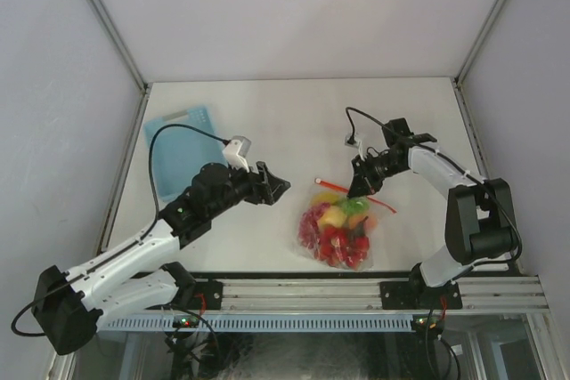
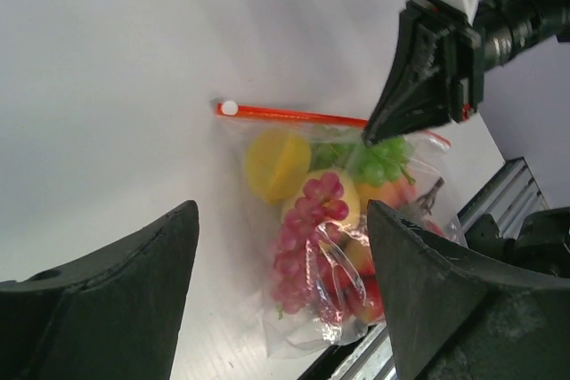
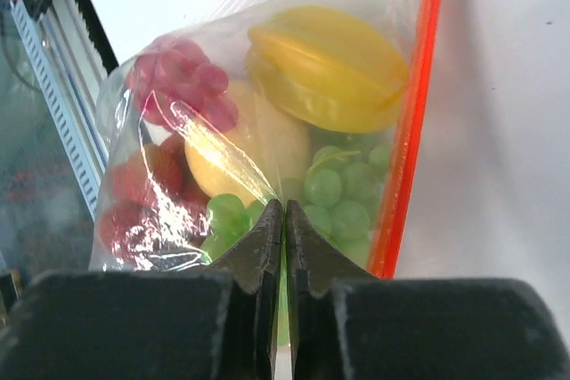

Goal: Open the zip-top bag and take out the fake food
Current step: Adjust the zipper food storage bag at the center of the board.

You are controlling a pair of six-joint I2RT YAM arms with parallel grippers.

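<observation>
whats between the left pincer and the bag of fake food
Only bare white table lies between the open left pincer and the bag. The top view shows the gap, and so does the left wrist view.

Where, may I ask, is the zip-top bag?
The zip-top bag lies right of centre near the table's front edge in the top view, the right gripper at its far edge.

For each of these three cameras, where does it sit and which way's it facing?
Top external: above, behind the bases, looking down on the table; left arm and right arm show.
Left wrist: on the left arm, facing the zip-top bag; open jaws show.
Right wrist: close over the bag; jaws pinching its plastic.
Shared: all three see the bag.
</observation>
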